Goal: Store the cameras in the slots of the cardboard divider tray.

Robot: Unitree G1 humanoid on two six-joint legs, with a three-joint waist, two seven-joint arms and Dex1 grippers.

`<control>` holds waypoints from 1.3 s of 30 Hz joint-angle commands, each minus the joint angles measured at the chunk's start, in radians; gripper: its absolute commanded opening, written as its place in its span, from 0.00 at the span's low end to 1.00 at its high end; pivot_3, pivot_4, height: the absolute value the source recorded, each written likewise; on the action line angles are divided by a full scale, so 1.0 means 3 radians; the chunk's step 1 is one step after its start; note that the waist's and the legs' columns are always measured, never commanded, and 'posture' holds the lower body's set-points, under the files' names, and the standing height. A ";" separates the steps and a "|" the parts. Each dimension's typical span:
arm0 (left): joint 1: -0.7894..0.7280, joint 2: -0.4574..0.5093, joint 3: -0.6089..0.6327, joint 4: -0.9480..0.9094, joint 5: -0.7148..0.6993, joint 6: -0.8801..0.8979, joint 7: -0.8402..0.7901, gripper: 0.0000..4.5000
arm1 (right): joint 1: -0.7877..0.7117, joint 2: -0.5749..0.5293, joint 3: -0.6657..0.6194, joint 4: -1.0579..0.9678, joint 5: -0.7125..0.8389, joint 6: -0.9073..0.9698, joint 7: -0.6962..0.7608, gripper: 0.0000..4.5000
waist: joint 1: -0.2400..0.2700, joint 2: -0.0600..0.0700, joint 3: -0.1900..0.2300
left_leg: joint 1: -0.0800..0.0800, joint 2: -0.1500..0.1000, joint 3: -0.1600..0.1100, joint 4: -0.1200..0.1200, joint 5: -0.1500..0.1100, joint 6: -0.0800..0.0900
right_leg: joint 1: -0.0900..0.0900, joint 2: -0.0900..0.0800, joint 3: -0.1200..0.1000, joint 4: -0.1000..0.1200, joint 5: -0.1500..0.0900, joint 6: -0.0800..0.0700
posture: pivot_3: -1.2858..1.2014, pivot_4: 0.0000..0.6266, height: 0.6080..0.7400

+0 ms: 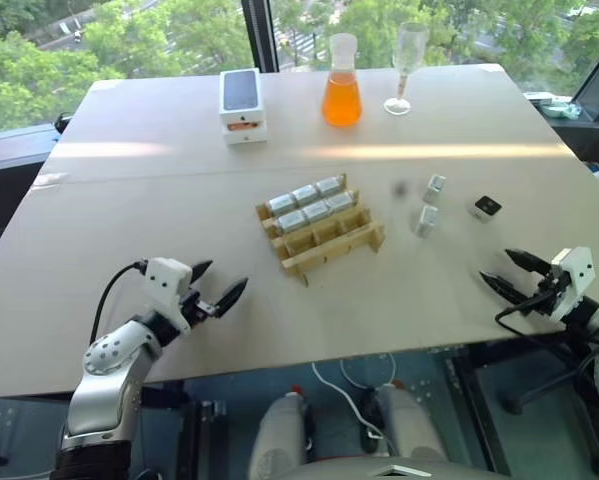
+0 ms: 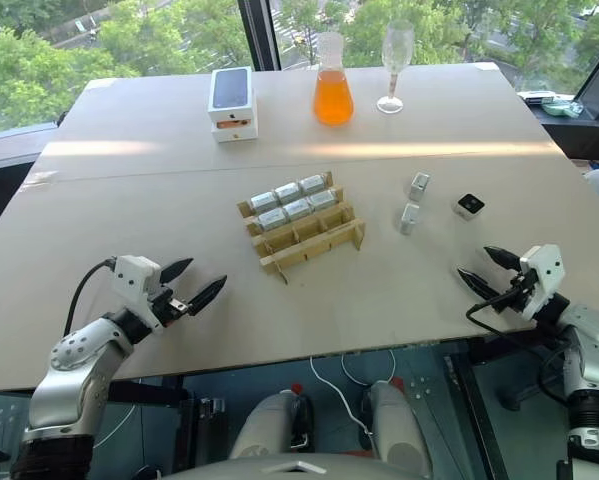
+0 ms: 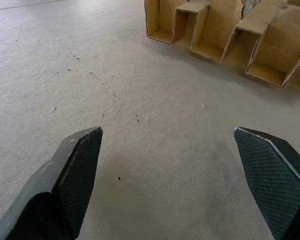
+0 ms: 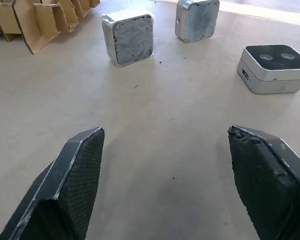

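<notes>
The cardboard divider tray point(image 1: 331, 243) lies mid-table, with several silver-grey cameras point(image 1: 309, 203) in its two far rows; the near row of slots point(image 3: 225, 35) is empty. To its right, two loose cameras point(image 1: 435, 185) point(image 1: 426, 220) stand on edge, and a third point(image 1: 487, 207) lies flat, dark face up. My left gripper point(image 1: 224, 276) hovers open near the table's front left, pointing at the tray with nothing in it. At the front right edge my right gripper point(image 1: 497, 265) is open, and beyond its fingers point(image 4: 69, 185) stand the three loose cameras point(image 4: 129, 37).
At the back of the table are a white phone box point(image 1: 242, 105), a flask of orange liquid point(image 1: 342, 95) and a wine glass point(image 1: 407, 65). Bare tabletop point(image 1: 129, 200) stretches left of the tray. The table's front edge runs just under both grippers.
</notes>
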 commanded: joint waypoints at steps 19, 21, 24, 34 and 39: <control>0.0088 0.0053 0.0109 -0.0125 -0.0361 0.0009 -0.0216 0.96 | -0.0223 -0.0048 0.0012 -0.0173 -0.0172 0.0174 -0.0477 0.86 | -0.0019 0.0000 0.0000 | 0.0001 0.0000 0.0001 0.0000 0.0000 0.0000 | 0.0000 0.0000 0.0002 0.0001 -0.0001 0.0001 | 0.52 0.24 1.00; 0.0125 0.0144 0.0094 -0.0313 -0.0495 0.0194 -0.0304 0.96 | -0.0419 -0.0116 0.0085 0.0026 -0.0260 0.0258 -0.0479 0.86 | -0.0028 0.0000 0.0000 | 0.0001 0.0000 0.0002 0.0001 0.0000 0.0000 | 0.0000 0.0000 0.0002 0.0001 -0.0001 0.0002 | 0.52 0.24 1.00; 0.0115 0.0314 0.0097 -0.0656 -0.0730 0.0497 -0.0396 0.96 | -0.0852 -0.0278 0.0227 0.0421 -0.0495 0.0416 -0.0557 0.86 | -0.0022 0.0000 0.0001 | 0.0001 0.0000 0.0001 0.0001 0.0000 0.0000 | 0.0000 0.0001 0.0001 0.0001 0.0000 0.0001 | 0.52 0.24 1.00; -0.0225 0.1024 0.0198 -0.1689 -0.1563 0.1383 -0.0447 0.96 | -0.2166 -0.0495 0.0636 0.2016 -0.1046 0.0036 -0.0232 0.86 | -0.0025 0.0001 0.0005 | -0.0003 -0.0001 0.0001 0.0001 0.0009 -0.0014 | -0.0002 0.0004 0.0005 -0.0003 0.0005 -0.0010 | 0.52 0.24 1.00; -0.0393 0.1238 0.0170 -0.1849 -0.1767 0.1614 -0.0457 0.96 | -0.2432 -0.0425 0.0703 0.2371 -0.1095 0.0147 0.0060 0.86 | -0.0025 0.0001 0.0006 | -0.0005 -0.0001 0.0002 0.0000 0.0010 -0.0017 | -0.0003 0.0005 0.0006 -0.0006 0.0005 -0.0010 | 0.52 0.24 1.00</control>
